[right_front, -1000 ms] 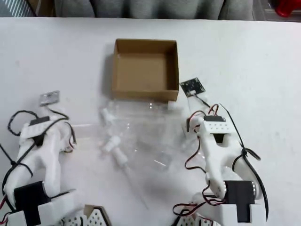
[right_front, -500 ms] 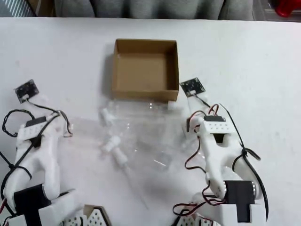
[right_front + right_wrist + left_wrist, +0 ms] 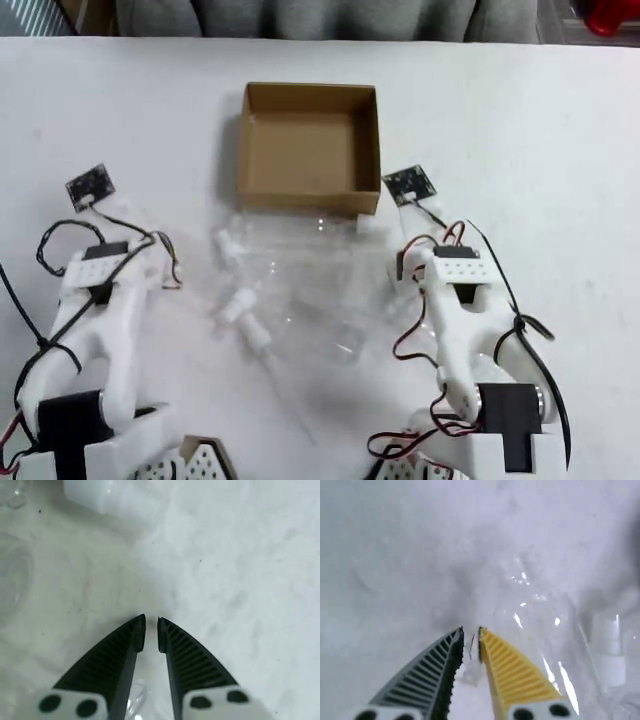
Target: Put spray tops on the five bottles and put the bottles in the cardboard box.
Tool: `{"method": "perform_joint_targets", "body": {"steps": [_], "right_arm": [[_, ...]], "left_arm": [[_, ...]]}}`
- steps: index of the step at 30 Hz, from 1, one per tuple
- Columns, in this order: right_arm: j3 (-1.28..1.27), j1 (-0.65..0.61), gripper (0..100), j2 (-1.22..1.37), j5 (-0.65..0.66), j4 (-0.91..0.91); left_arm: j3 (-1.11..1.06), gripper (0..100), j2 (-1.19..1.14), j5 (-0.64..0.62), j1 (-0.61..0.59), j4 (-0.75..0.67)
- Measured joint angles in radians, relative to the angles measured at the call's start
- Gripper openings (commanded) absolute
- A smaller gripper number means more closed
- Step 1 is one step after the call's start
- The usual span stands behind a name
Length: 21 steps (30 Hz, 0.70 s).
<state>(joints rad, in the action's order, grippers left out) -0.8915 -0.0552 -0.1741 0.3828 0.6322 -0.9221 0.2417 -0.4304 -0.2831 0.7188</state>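
**Both grippers closed and unloaded, bottles loose on the table, outside the box**

- Cardboard box (image 3: 308,145): open side up, at 12 o'clock from the bottle pile, touching or almost touching it along its near wall.
- Bottles (image 3: 310,290): clear plastic, lying on their sides in a loose pile on the white table (image 3: 520,120) between the two arms. They overlap, so I can't count them.
- Spray tops: white and loose in the pile. One (image 3: 228,245) is at the pile's 10 o'clock and one (image 3: 238,303) at 9 o'clock. A third (image 3: 368,226) is at 1 o'clock, just beside the box's near corner.
- Dip tube (image 3: 285,395): thin, runs out of the pile toward 6 o'clock.
- Left arm (image 3: 100,300): at 9 o'clock from the pile.
- Left gripper (image 3: 471,645): grey finger (image 3: 427,680) and yellow finger (image 3: 512,677) are brought together with only a slit between the tips, gripping nothing. In the left wrist view a clear bottle (image 3: 540,625) lies just beside the yellow finger and a white spray top (image 3: 610,652) lies further off.
- Right arm (image 3: 455,300): at 3 o'clock from the pile.
- Right gripper (image 3: 151,627): black fingers closed to a hairline gap over bare table, holding nothing. In the right wrist view a white spray top (image 3: 112,497) lies ahead of the tips, apart from them, with a clear bottle's edge (image 3: 15,575) off to one side.
- Small circuit board (image 3: 410,184): at 4 o'clock from the box, just beside its corner.
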Motion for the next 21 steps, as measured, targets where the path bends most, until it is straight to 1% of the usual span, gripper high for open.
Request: {"method": "perform_joint_targets", "body": {"steps": [3,6,8,11,15,19,21], "right_arm": [[0.000,0.000,1.8,0.000,0.037,0.000],[0.000,-0.012,1.8,0.000,0.052,0.000],[0.000,-0.014,1.8,0.000,0.055,0.000],[0.000,-0.011,1.7,0.000,0.055,0.000],[0.000,-0.015,1.7,0.000,0.055,0.000],[0.000,-0.017,1.8,0.000,0.055,0.000],[0.000,-0.017,1.8,0.000,0.055,0.000]], "left_arm": [[0.031,25,0.074,-0.048,0.003,0.083],[0.051,25,0.173,-0.118,0.017,0.183],[0.052,25,0.247,-0.150,0.037,0.218],[0.052,25,0.327,-0.176,0.080,0.227],[0.052,25,0.344,-0.183,0.130,0.227],[0.052,25,0.302,-0.187,0.130,0.227],[0.052,25,0.261,-0.187,0.094,0.227]]}}
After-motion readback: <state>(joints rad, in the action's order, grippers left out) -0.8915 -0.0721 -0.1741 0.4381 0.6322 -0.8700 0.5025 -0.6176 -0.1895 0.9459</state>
